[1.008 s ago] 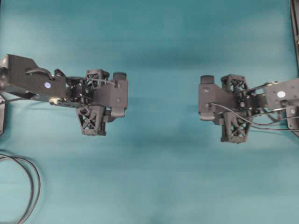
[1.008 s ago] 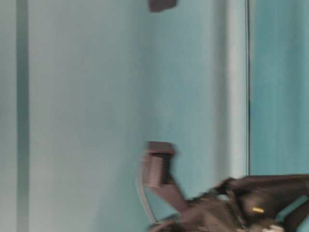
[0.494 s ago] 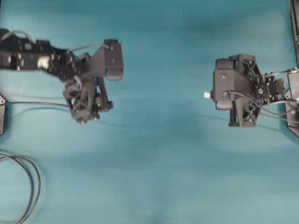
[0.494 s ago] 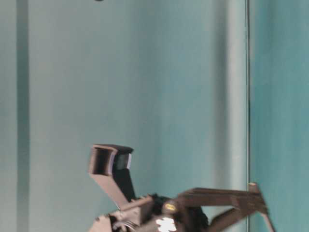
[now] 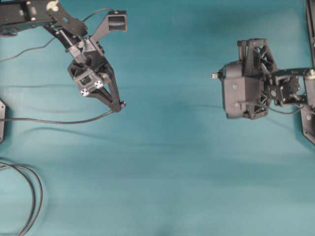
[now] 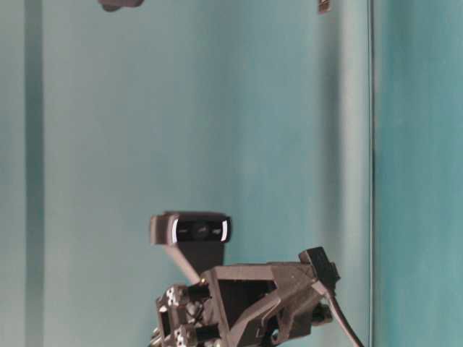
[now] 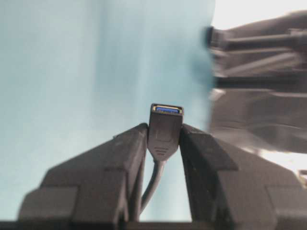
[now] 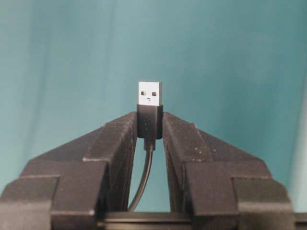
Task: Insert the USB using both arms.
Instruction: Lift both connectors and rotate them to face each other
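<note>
Now the right gripper (image 8: 149, 125) is clamped on the USB (image 8: 150, 109), metal tip proud; well apart from it, the left gripper (image 7: 163, 139) grips the socket end (image 7: 165, 129). Square both faces, align axes, then close slowly

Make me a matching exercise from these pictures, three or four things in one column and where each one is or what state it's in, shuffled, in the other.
Things:
1. USB plug
2. socket end
3. looped cable
4. webcam

States:
A. lying on the table, lower left of the overhead view
B. mounted on the arm in the table-level view
C. clamped in the left gripper
D. clamped in the right gripper

Pairs: 1-D, 2-C, 3-A, 4-B
</note>
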